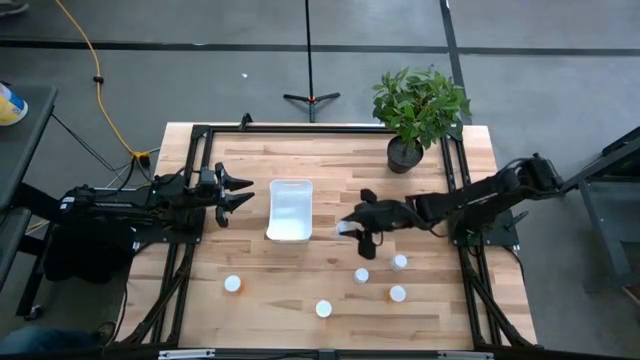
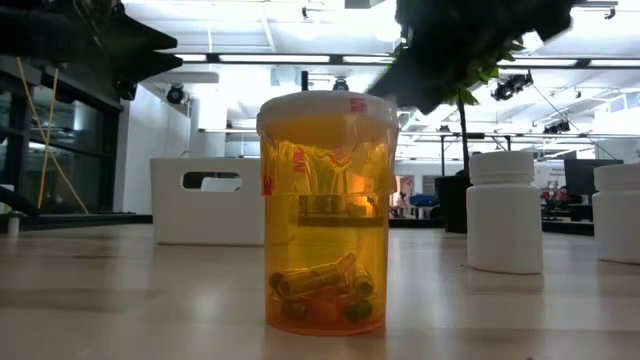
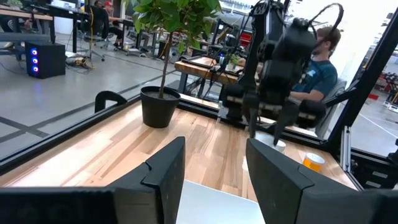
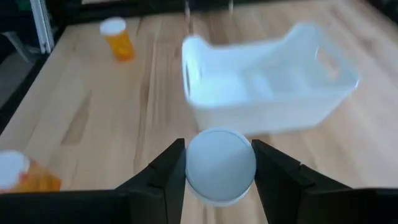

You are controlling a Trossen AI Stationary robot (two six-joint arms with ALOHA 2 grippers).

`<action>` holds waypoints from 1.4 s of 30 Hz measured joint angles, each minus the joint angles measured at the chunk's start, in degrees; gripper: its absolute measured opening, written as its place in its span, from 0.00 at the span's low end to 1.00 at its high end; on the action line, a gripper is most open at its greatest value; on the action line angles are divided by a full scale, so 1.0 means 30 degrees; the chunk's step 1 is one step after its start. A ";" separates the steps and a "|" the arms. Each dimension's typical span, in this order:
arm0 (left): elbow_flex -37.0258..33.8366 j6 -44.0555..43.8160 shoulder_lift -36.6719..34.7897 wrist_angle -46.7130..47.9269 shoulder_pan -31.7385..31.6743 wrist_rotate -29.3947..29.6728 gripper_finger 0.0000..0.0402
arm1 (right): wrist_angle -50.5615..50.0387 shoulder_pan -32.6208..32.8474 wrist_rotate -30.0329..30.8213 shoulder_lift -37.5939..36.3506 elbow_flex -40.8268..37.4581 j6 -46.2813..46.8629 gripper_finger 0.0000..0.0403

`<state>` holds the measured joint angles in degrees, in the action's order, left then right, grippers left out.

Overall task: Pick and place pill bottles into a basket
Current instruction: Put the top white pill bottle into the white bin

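The white basket [image 1: 290, 210] stands on the table left of centre; it also shows in the right wrist view [image 4: 267, 87]. My right gripper [image 1: 347, 229] is shut on a white-capped pill bottle [image 4: 221, 163] just right of the basket. Several other bottles stand upright on their bases on the near half of the table, among them one at the left [image 1: 232, 284], one in the middle [image 1: 323, 309] and one at the right [image 1: 397, 293]. The nearest one in the low view is orange with a white cap [image 2: 325, 215]. My left gripper [image 1: 247, 192] is open and empty, left of the basket. My right gripper pinches the bottle between its two fingers, one on each side of its round white top [image 4: 191, 165]. The fingers come from the table's right, slanting down. The bottle is off the table, its cap facing the wrist camera; its body is hidden below the cap.
A potted plant [image 1: 415, 115] stands at the far right of the table. Black frame rails [image 1: 190, 180] run along the table's left and right sides. A seated person [image 3: 317, 62] shows beyond the table. Bare wood lies between the basket and the near bottles.
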<state>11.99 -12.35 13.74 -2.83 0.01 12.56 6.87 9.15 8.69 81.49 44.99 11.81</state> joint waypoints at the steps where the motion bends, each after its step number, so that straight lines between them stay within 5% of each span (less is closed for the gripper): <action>1: 0.0000 0.0003 0.0000 0.0000 -0.0002 0.0000 0.51 | -0.0268 -0.0119 -0.0001 0.0000 0.0415 -0.0309 0.37; 9: 0.0000 0.0003 0.0000 -0.0001 0.0002 0.0000 0.51 | -0.1222 -0.1192 -0.0082 0.0525 0.3069 -0.1954 0.37; 26: 0.0000 0.0001 0.0000 -0.0007 0.0000 0.0000 0.51 | -0.3663 -0.1661 -0.1817 0.7663 1.0523 -0.3074 0.37; 42: 0.0000 -0.0004 0.0000 -0.0007 -0.0001 0.0000 0.51 | -0.3618 -0.2324 -0.2842 1.0069 1.0879 -0.2925 0.37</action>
<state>11.99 -12.36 13.74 -2.85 0.00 12.56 -3.99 2.18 0.17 111.70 77.62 3.03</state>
